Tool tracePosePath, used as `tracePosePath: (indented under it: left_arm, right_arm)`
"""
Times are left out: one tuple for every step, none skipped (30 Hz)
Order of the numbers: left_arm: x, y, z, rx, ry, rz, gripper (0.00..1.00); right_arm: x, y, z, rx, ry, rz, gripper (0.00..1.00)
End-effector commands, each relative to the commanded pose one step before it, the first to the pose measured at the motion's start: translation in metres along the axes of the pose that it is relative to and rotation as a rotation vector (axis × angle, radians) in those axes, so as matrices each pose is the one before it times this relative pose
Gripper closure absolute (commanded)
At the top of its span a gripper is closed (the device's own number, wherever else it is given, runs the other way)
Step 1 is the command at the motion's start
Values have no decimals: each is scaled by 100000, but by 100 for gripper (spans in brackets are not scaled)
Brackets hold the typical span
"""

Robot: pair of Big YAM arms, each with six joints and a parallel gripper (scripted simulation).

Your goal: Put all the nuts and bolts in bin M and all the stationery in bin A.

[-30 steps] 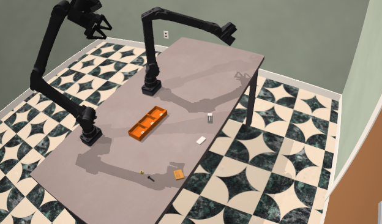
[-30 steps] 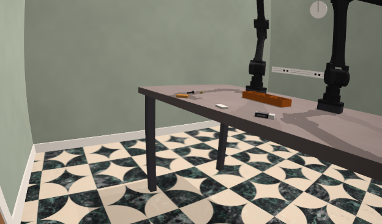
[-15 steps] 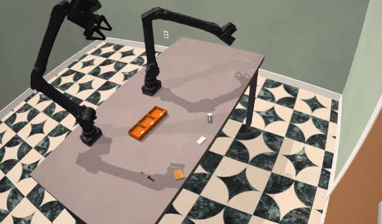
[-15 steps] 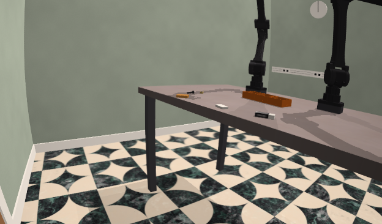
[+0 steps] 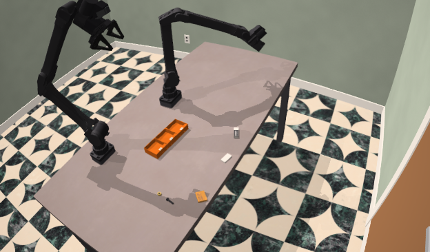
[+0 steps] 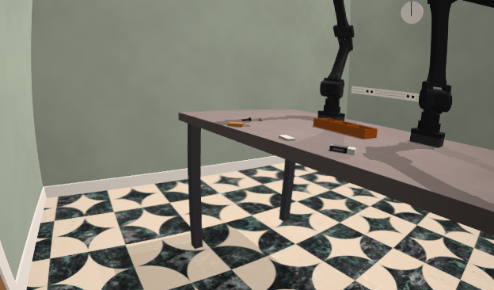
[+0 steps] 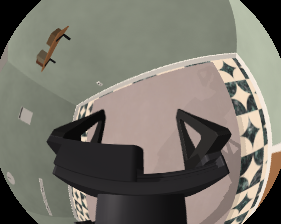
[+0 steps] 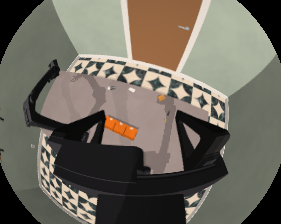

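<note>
An orange bin block [image 5: 173, 141] [image 6: 343, 130] with three compartments stands on the table; its small white labels are unreadable. A brass nut [image 5: 159, 193] [image 6: 260, 119] lies beside a dark bolt [image 5: 169, 200] [image 6: 247, 119]. Nearby is a flat orange box [image 5: 201, 196] [image 6: 236, 124]. A white block [image 5: 226, 158] [image 6: 286, 138] and a black-and-white piece [image 5: 236, 133] [image 6: 342, 149], perhaps a sleeved eraser, lie near the table's long edge. My left gripper [image 7: 140, 113] is open and empty, high over the table's far end. My right gripper [image 5: 117, 43] [image 8: 140, 114] is open and empty, high above its base side.
The table [image 5: 211, 69] has its long edge close to the orange box, white block and black-and-white piece. The bin block stands between the two arm bases [image 5: 170, 98] [image 5: 102, 153], slightly forward of them. Both arms cast shadows across the table.
</note>
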State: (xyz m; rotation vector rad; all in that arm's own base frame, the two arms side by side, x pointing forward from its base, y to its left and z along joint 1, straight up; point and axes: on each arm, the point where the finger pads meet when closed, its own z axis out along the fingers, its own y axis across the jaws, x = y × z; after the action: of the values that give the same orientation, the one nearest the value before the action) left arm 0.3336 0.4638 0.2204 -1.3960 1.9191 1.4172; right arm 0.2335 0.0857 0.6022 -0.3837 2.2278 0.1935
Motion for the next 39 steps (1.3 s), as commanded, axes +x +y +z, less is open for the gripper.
tracePosePath:
  left_arm:
    - [-531,215,-200,72,-708,-1030,0]
    - [0,0,0,0,0,0,0]
    - [0,0,0,0,0,0,0]
    - [0,0,0,0,0,0,0]
    - [0,0,0,0,0,0,0]
    - [0,0,0,0,0,0,0]
    - [0,0,0,0,0,0,0]
    - [0,0,0,0,0,0,0]
    - [0,0,0,0,0,0,0]
    - [0,0,0,0,0,0,0]
    - [0,0,0,0,0,0,0]
    - [0,0,0,0,0,0,0]
    - [0,0,0,0,0,0,0]
    - [0,0,0,0,0,0,0]
    - [0,0,0,0,0,0,0]
    - [0,0,0,0,0,0,0]
    - [0,0,0,0,0,0,0]
    - [0,0,0,0,0,0,0]
    - [0,0,0,0,0,0,0]
    - [0,0,0,0,0,0,0]
    - [0,0,0,0,0,0,0]
    - [0,0,0,0,0,0,0]
    - [0,0,0,0,0,0,0]
    - [0,0,0,0,0,0,0]
    - [0,0,0,0,0,0,0]
    - [0,0,0,0,0,0,0]
    - [0,0,0,0,0,0,0]
    - [0,0,0,0,0,0,0]
    - [0,0,0,0,0,0,0]
    - [0,0,0,0,0,0,0]
    - [0,0,0,0,0,0,0]
    - [0,0,0,0,0,0,0]
    - [0,0,0,0,0,0,0]
    - [0,0,0,0,0,0,0]
    - [0,0,0,0,0,0,0]
    - [0,0,0,0,0,0,0]
    - [0,0,0,0,0,0,0]
    - [0,0,0,0,0,0,0]
    - [0,0,0,0,0,0,0]
  right_arm:
    - [285,-1049,-474,3154,101,1537,0]
    - [3,-444,-4,1413,0,1151,0]
    - [3,-453,-4,1443,0,1176,0]
    - [3,-461,-4,1469,0,1197,0]
    - [3,-468,-4,1492,0,1215,0]
    - [3,-474,-4,1510,0,1230,0]
    - [4,-479,-4,1524,0,1242,0]
    - [4,-482,-4,1535,0,1251,0]
    - [4,-484,-4,1541,0,1256,0]
    - [4,-485,-4,1543,0,1257,0]
    - [4,-484,-4,1541,0,1256,0]
    - [4,-482,-4,1535,0,1251,0]
    - [4,-479,-4,1524,0,1242,0]
    - [3,-474,-4,1510,0,1230,0]
    - [0,0,0,0,0,0,0]
    - [0,0,0,0,0,0,0]
    - [3,-468,-4,1492,0,1215,0]
    - [3,-461,-4,1469,0,1197,0]
    - [3,-453,-4,1443,0,1176,0]
    - [3,-444,-4,1413,0,1151,0]
    - [3,-433,-4,1379,0,1124,0]
    - [3,-421,-3,1342,0,1093,0]
    - [3,-409,-3,1302,0,1060,0]
    - [2,-395,-3,1258,0,1025,0]
    - [2,-380,-3,1211,0,987,0]
    - [2,-365,-3,1162,0,947,0]
    - [2,-349,-2,1110,0,905,0]
    - [2,-332,-2,1056,0,861,0]
    - [2,-314,-2,1000,0,815,0]
    - [1,-296,-2,942,0,768,0]
    - [1,-277,-2,883,0,720,0]
    - [0,0,0,0,0,0,0]
    - [0,0,0,0,0,0,0]
    - [1,-258,-1,823,0,670,0]
    - [1,-239,-1,762,0,621,0]
    - [1,-220,-1,700,0,570,0]
    - [1,-200,-1,638,0,520,0]
    - [1,-181,-1,577,0,470,0]
    - [1,-162,-1,516,0,421,0]
